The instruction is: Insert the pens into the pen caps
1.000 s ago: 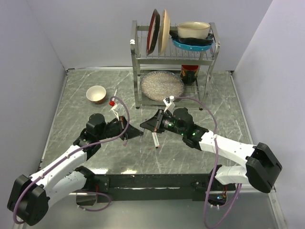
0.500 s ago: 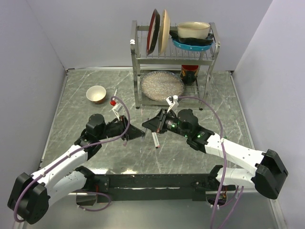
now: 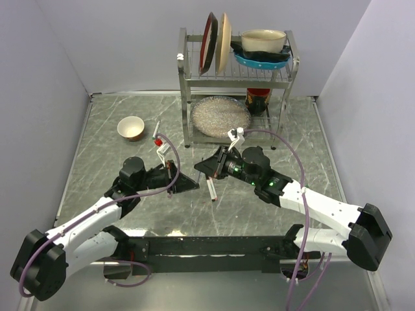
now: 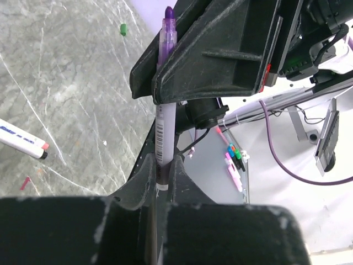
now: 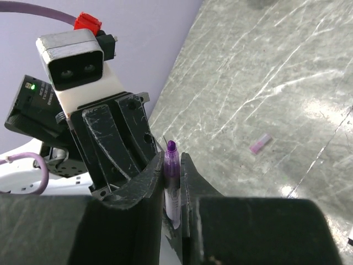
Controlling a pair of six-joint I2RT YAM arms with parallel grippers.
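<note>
A white pen with a purple tip (image 4: pixel 165 105) is gripped from both ends. My left gripper (image 4: pixel 162 164) is shut on its lower body. My right gripper (image 5: pixel 172 161) is shut just below the purple tip (image 5: pixel 171 148). In the top view the left gripper (image 3: pixel 188 183) and the right gripper (image 3: pixel 202 168) meet tip to tip over the table's middle. A second white pen with a red tip (image 3: pixel 211 188) lies on the table under them and also shows in the left wrist view (image 4: pixel 22 144). A green cap (image 4: pixel 123 27) and a purplish cap (image 5: pixel 259 144) lie loose on the table.
A metal dish rack (image 3: pixel 288 71) with plates and bowls stands at the back, with a glass dish (image 3: pixel 220 115) under it. A small bowl (image 3: pixel 130 127) sits at the back left. A tiny red bit (image 4: pixel 25 182) lies near the second pen.
Both wrists have shifted slightly and stay tip to tip. The pen on the table has not moved.
</note>
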